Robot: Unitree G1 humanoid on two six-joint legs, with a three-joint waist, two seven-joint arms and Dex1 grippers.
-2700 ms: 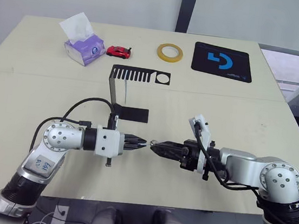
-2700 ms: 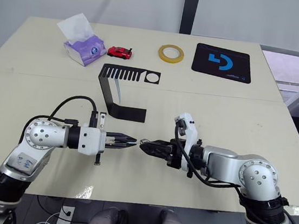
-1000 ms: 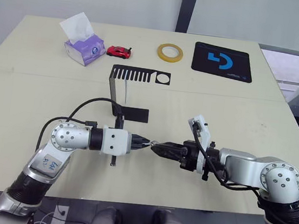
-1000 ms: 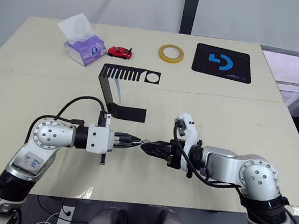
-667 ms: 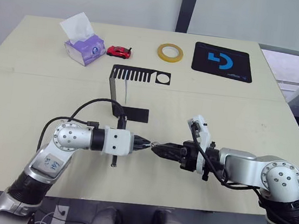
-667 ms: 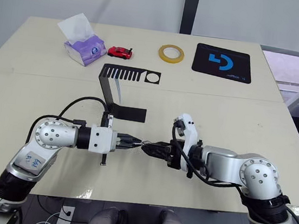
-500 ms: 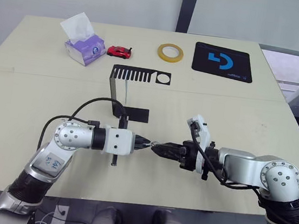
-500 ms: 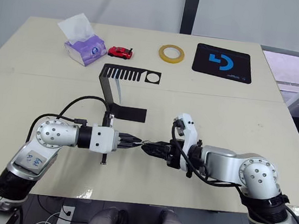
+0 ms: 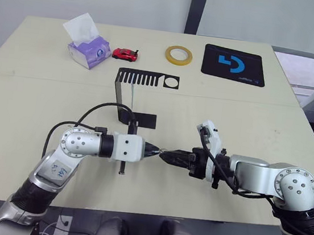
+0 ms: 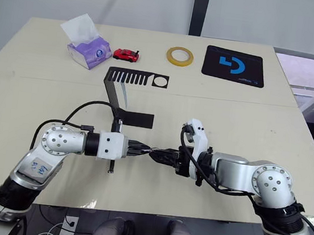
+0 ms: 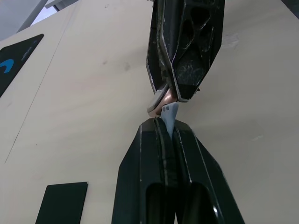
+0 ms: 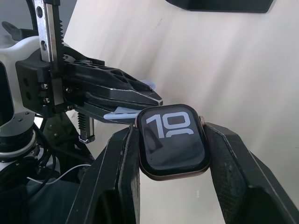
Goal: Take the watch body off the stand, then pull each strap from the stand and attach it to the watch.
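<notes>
The watch body [image 12: 174,141] sits pinched in the right end effector [image 12: 173,154], in front of the stand [image 9: 134,94], screen facing the wrist camera. The left end effector [image 11: 170,135] pinches a strap [image 11: 169,114], its long axis running straight towards the watch body, tip touching its edge

Stand [image 9: 130,94] mid-table, tissue box [image 9: 87,47] behind-left, mat [image 9: 233,64] behind-right.

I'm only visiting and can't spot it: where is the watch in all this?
Look at the near middle of the table, where the two arms meet tip to tip. The watch sits in the right gripper, a small rounded square with a black screen and white digits, touching a pale blue strap.
</notes>
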